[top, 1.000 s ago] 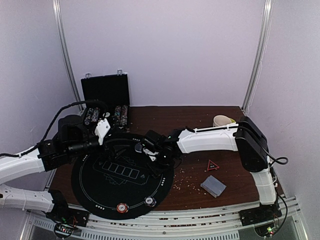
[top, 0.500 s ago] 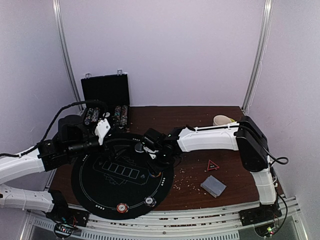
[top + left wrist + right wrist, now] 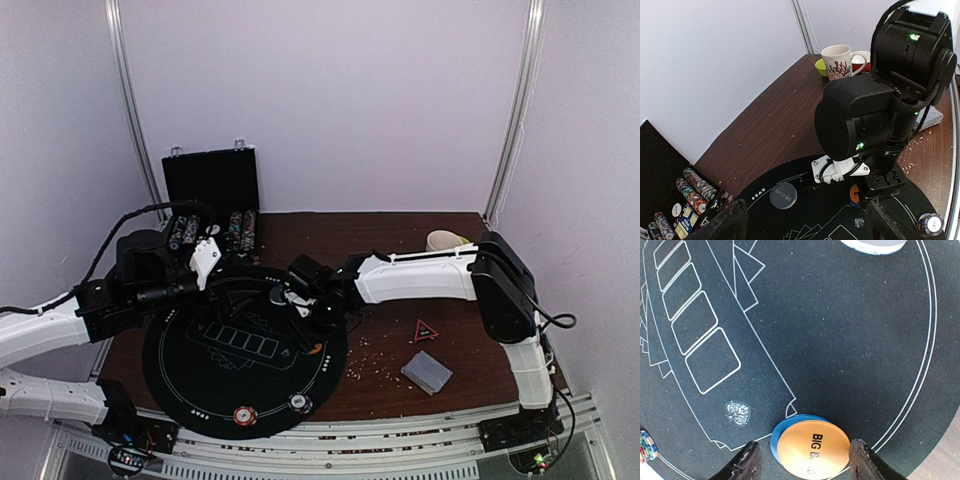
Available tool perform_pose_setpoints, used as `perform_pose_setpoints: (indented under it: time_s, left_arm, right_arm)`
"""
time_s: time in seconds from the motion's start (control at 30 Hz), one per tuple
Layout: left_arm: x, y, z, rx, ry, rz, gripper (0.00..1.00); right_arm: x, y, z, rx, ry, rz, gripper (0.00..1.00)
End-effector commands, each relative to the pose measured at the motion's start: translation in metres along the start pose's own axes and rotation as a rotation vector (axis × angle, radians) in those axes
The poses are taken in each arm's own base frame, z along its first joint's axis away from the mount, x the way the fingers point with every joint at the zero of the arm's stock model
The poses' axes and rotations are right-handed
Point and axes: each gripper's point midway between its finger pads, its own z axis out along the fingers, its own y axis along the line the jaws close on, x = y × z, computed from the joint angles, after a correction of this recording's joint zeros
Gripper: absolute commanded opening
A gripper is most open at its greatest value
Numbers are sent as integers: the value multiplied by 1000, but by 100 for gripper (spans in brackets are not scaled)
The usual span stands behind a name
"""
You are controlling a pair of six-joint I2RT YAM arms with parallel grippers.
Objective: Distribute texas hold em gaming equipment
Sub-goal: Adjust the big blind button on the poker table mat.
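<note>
Straddling the orange disc (image 3: 812, 450), the right gripper (image 3: 805, 444) has its claw released: one finger stands clear of the disc, the other sits just beside its rim, and neither visibly presses. The orange disc lies flat on a blue disc (image 3: 775, 437), of which only a crescent shows. Both rest on the round black mat (image 3: 840, 340) near its ringed edge. The orange disc's print reads "BIG B", and the rest is too faint to read. A clear grey disc (image 3: 783, 196) lies on the mat beside the right wrist, and the right wrist view cuts it off at the top edge. A multicoloured chip (image 3: 644, 449) at that view's lower left corner is mostly out of frame. From above, the right wrist hides most of the orange and blue pair.

The deck of cards (image 3: 427, 372) lies on the wooden table (image 3: 400, 235) to the right of the mat. In the left wrist view the right arm covers most of it. The left gripper (image 3: 807, 210) hangs with its claw spread wide, grasping nothing, and only its finger stubs are in view. A red-white disc (image 3: 242, 414) and a black-white disc (image 3: 298, 403) lie at the mat's near edge.

Since a second ago the right gripper has risen slightly and edged toward the back, while the left arm and the other discs lie as before
</note>
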Motion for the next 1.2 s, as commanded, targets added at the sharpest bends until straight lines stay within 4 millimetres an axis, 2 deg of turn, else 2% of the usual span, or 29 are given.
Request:
perform_pose_setpoints:
  time_s: [0.0, 0.27, 0.4, 0.57, 0.8, 0.93, 1.17]
  left_arm:
    - [-12, 6, -3, -22, -43, 17, 84]
    - [-10, 6, -2, -24, -40, 17, 84]
    - [-10, 6, -3, -26, -43, 20, 85]
    - [-9, 5, -2, -21, -38, 21, 85]
    - [-9, 5, -2, -21, -38, 21, 85]
    - [-9, 5, -1, -19, -37, 21, 85]
    - [-10, 6, -1, -22, -39, 25, 85]
  right_arm:
    - [13, -17, 9, 84, 52, -3, 59]
    - [21, -29, 3, 162, 71, -16, 55]
    - [20, -35, -5, 188, 51, -10, 48]
    - [21, -45, -2, 183, 64, 14, 51]
    - [16, -47, 11, 167, 73, 28, 57]
    - [11, -45, 15, 164, 59, 33, 58]
    - [8, -76, 22, 223, 51, 103, 51]
